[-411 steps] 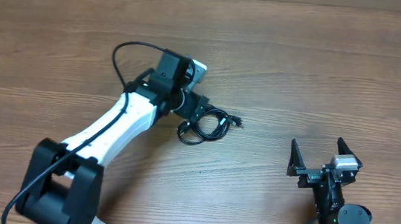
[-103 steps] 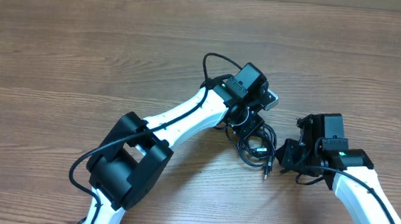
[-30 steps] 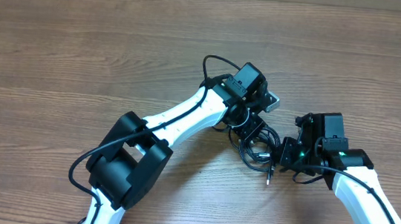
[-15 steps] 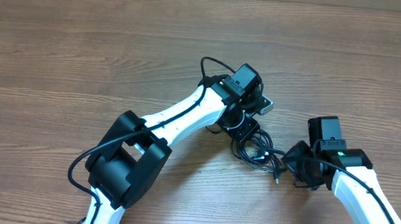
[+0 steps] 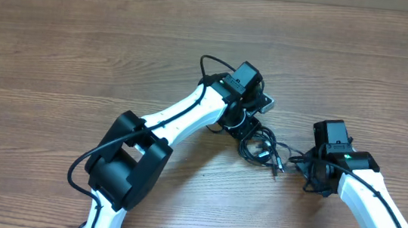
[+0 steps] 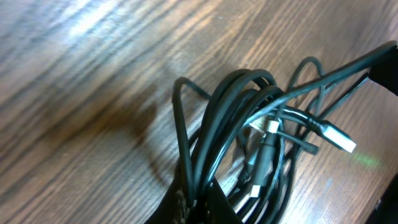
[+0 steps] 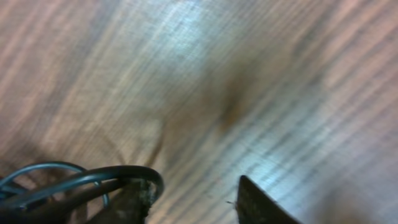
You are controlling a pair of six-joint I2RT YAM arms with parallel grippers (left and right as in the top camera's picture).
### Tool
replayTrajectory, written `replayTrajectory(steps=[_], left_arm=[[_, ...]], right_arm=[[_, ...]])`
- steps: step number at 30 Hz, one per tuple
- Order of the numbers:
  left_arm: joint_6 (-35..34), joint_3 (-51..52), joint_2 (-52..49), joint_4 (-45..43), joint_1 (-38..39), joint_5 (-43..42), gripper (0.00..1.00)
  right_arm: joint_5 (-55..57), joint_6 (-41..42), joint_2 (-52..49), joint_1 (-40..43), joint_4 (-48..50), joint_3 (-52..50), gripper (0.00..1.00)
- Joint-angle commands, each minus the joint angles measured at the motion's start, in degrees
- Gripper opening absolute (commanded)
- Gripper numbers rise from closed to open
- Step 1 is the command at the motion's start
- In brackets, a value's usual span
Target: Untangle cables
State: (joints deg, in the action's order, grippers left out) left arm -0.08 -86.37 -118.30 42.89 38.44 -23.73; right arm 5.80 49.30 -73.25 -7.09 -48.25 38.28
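Note:
The cables (image 5: 261, 147) lie as a tangled black bundle on the wooden table (image 5: 82, 40), just right of centre. My left gripper (image 5: 246, 127) is at the bundle's upper left. In the left wrist view this gripper (image 6: 200, 198) is shut on several looped strands of the cables (image 6: 249, 118), and a silver-tipped plug (image 6: 339, 140) sticks out to the right. My right gripper (image 5: 299, 166) sits at the bundle's right end. Its jaws (image 7: 193, 194) stand open over bare wood, and one cable loop (image 7: 93, 176) is draped over the left finger (image 7: 127, 202).
The thick black wire of the left arm (image 5: 209, 65) arcs above its wrist. The left arm's base stands at the lower left of centre and the right arm's white link (image 5: 372, 215) at the lower right.
My right gripper has opened and let go of the strand it was pulling to the right. The left gripper has shifted slightly up and left with the bundle.

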Motion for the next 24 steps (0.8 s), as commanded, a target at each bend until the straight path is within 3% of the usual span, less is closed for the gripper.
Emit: replayTrajectory(steps=[1, 4, 7, 19, 24], left_arm=[[0.3, -2.4, 0.3, 0.2, -1.0, 1.2, 0.04], [0.4, -3.1, 0.3, 0.6, -1.0, 1.2, 0.04], [2.8, -3.7, 0.4, 1.6, -1.0, 1.0, 0.04], [4.8, -5.2, 6.1, 3.5, -1.7, -1.5, 0.04], [4.8, -5.2, 6.8, 3.5, -1.7, -1.5, 0.04]], right_arm=[[-4.2, -10.1, 0.1, 0.4, 3.9, 0.4, 0.50], [-13.2, -23.6, 0.1, 0.4, 8.2, 0.4, 0.58], [-19.0, -29.8, 0.1, 0.4, 11.2, 0.5, 0.60], [-22.9, -33.8, 0.1, 0.4, 14.9, 2.4, 0.62], [-28.9, -36.3, 0.1, 0.4, 14.3, 2.3, 0.58]])
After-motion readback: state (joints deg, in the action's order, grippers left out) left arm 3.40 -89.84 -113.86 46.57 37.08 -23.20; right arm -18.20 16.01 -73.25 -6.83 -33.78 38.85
